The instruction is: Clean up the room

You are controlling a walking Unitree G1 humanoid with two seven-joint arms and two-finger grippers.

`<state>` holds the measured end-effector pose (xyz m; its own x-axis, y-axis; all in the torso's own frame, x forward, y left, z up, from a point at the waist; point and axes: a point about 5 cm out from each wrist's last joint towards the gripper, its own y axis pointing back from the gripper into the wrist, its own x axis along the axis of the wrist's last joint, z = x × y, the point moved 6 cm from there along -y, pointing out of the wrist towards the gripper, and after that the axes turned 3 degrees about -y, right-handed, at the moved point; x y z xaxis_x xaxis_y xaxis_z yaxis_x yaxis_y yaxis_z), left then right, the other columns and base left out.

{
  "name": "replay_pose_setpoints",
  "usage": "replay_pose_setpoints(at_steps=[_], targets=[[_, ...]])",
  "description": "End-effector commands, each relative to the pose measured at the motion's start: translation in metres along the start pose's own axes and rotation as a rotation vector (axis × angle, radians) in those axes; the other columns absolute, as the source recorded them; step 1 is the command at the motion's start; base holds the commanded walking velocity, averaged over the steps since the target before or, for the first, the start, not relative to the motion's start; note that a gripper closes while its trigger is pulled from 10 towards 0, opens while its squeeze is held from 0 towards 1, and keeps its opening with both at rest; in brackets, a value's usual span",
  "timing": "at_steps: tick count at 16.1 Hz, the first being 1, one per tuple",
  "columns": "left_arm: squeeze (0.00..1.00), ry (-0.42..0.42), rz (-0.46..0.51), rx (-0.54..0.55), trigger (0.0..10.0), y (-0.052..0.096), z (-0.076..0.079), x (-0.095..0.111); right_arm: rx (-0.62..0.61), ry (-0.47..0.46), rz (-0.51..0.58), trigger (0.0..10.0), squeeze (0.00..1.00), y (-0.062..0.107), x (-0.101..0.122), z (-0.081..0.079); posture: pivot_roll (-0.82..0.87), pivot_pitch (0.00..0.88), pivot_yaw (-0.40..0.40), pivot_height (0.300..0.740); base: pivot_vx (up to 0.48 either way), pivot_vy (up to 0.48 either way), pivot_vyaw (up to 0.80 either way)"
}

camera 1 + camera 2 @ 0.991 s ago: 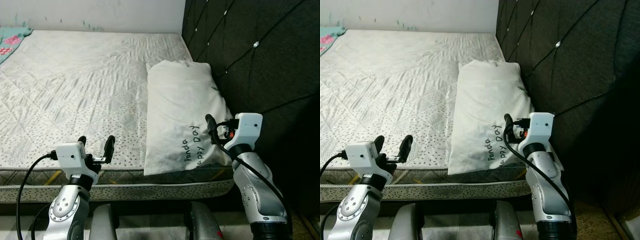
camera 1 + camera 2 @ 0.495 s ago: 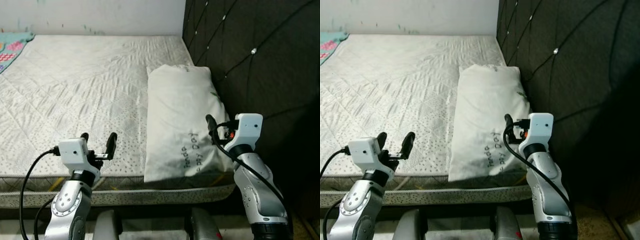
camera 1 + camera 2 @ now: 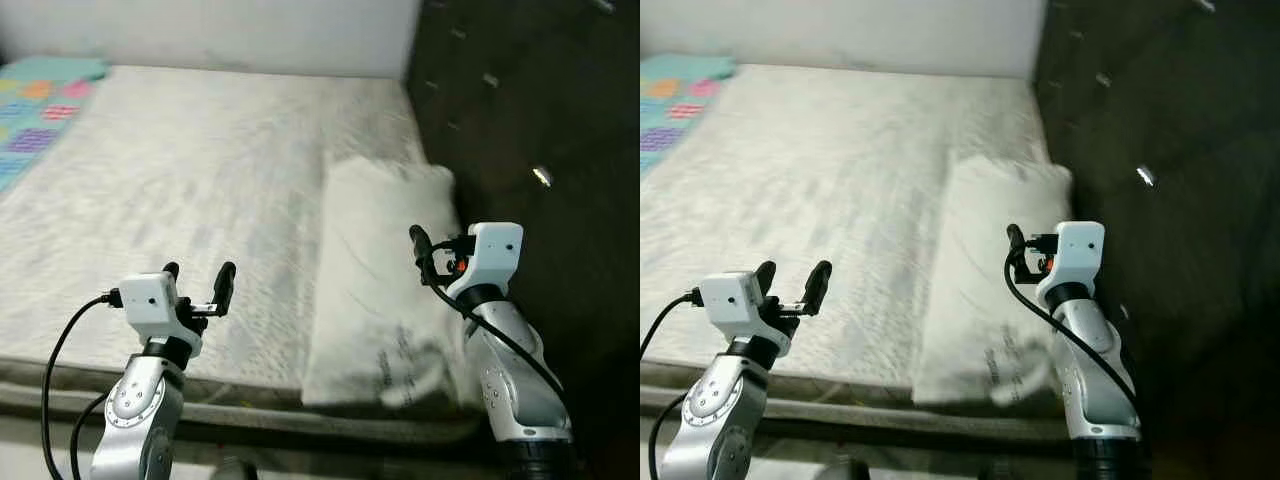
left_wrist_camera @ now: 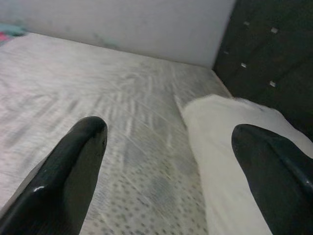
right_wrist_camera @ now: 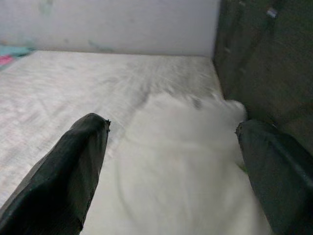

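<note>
Both your grippers, left (image 3: pixel 198 276) and right (image 5: pixel 171 161), hover wide-jawed and empty over the bed (image 3: pixel 200 170), the right one above the pillow (image 3: pixel 385 270).

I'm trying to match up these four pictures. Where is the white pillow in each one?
Left eye view: the pillow lies right of centre on the mattress.
Right eye view: right of centre again.
Left wrist view: at the right, beside one black finger.
Right wrist view: in the middle, between the two fingers.
Shared landmark: the dark padded headboard, right next to the pillow.
</note>
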<state>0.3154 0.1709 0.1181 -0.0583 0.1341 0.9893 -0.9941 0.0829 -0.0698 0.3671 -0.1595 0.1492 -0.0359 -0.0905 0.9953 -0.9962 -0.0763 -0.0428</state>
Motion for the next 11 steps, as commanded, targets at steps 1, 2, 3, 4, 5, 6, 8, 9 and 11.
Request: replay_pose_setpoints(at_steps=[1, 2, 3, 4, 5, 6, 8, 9, 11], targets=[[0.00, -0.006, -0.008, 0.004, 10.0, 0.000, -0.001, -0.002, -0.006, 0.004, -0.006, 10.0, 0.00, 0.000, -0.002, 0.002, -0.04, 0.000, -0.005, 0.740, 0.000, 0.000, 0.00], [0.00, 0.002, -0.011, 0.007, 10.0, -0.001, -0.001, -0.002, -0.008, 0.006, -0.007, 10.0, 0.00, 0.001, -0.003, 0.003, -0.04, 0.000, -0.004, 0.740, 0.000, 0.000, 0.00], [0.00, 0.005, -0.012, 0.009, 10.0, -0.001, -0.001, -0.003, -0.010, 0.007, -0.008, 10.0, 0.00, 0.001, -0.003, 0.004, -0.04, 0.000, -0.004, 0.740, 0.000, 0.000, 0.00], [0.00, 0.013, -0.014, 0.011, 10.0, -0.002, -0.002, -0.003, -0.012, 0.005, -0.012, 10.0, 0.00, 0.002, -0.004, 0.005, -0.04, 0.000, -0.004, 0.740, 0.000, 0.000, 0.00], [0.00, 0.014, -0.014, 0.010, 10.0, -0.002, -0.001, -0.003, -0.013, 0.005, -0.015, 10.0, 0.00, 0.003, -0.005, 0.005, -0.04, 0.000, -0.004, 0.740, 0.000, 0.000, 0.00], [0.00, 0.013, -0.014, 0.006, 10.0, -0.003, -0.001, -0.003, -0.013, 0.005, -0.018, 10.0, 0.00, 0.003, -0.006, 0.005, -0.04, 0.000, -0.004, 0.740, 0.000, 0.000, 0.00], [0.00, 0.014, -0.010, -0.007, 10.0, -0.004, 0.003, -0.002, -0.021, -0.006, -0.037, 10.0, 0.00, 0.005, -0.011, 0.006, -0.05, 0.000, -0.004, 0.740, 0.000, 0.000, 0.00], [0.00, 0.015, -0.010, -0.011, 10.0, -0.003, 0.003, -0.002, -0.023, -0.009, -0.040, 10.0, 0.00, 0.005, -0.012, 0.007, -0.05, 0.000, -0.004, 0.740, 0.000, 0.000, 0.00], [0.00, 0.016, -0.011, -0.017, 10.0, -0.003, 0.005, -0.003, -0.037, -0.004, -0.046, 10.0, 0.00, 0.007, -0.014, 0.010, -0.05, 0.000, -0.004, 0.740, 0.000, 0.000, 0.00]])
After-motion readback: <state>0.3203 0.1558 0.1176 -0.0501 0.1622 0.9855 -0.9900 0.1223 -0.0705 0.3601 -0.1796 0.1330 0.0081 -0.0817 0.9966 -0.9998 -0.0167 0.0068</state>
